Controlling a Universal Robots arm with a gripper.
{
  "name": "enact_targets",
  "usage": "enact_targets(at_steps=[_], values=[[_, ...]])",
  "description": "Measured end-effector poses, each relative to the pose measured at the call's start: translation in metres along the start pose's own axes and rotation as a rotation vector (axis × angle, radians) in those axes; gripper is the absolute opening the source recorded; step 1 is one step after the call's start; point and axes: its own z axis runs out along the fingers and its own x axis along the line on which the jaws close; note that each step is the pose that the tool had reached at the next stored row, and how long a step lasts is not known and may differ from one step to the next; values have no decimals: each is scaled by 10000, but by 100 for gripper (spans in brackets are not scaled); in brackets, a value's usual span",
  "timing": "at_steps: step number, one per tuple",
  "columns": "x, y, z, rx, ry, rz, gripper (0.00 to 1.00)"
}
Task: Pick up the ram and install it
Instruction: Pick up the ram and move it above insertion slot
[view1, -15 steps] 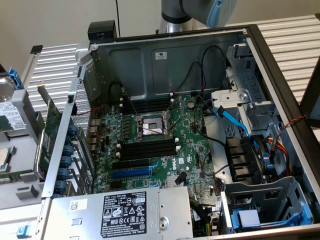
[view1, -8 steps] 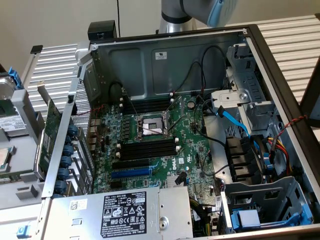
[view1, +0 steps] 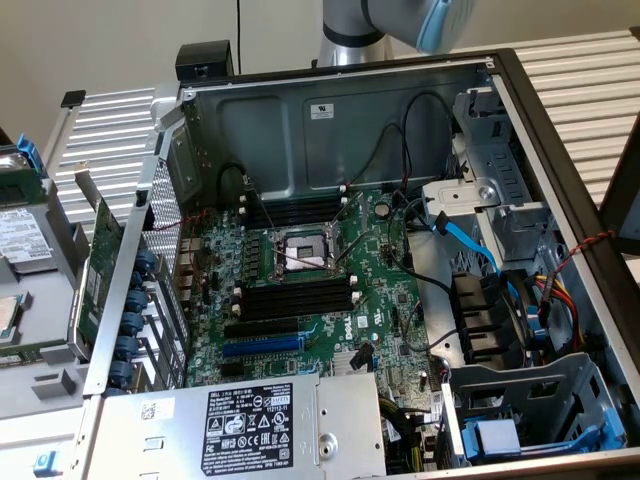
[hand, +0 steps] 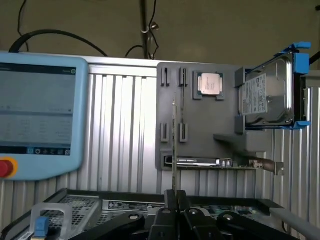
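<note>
I am pinching the ram (hand: 173, 145) between my gripper's (hand: 174, 195) pressed-together fingers, holding it upright and edge-on just by the open computer case (hand: 75, 197). Beyond the case, a grey holder (hand: 210, 125) is carrying a processor (hand: 210, 83) and a hard drive (hand: 265, 97).

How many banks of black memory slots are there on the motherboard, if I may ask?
2. One bank lies beyond the CPU socket, toward the case's back wall; the other lies on the socket's near side, next to the blue slot. None seems hidden.
</note>
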Motion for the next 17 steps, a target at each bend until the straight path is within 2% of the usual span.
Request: enact_targets(at_steps=[9, 17], values=[[19, -263, -142, -130, -36, 6, 12], [30, -507, -215, -287, -59, 16, 12]])
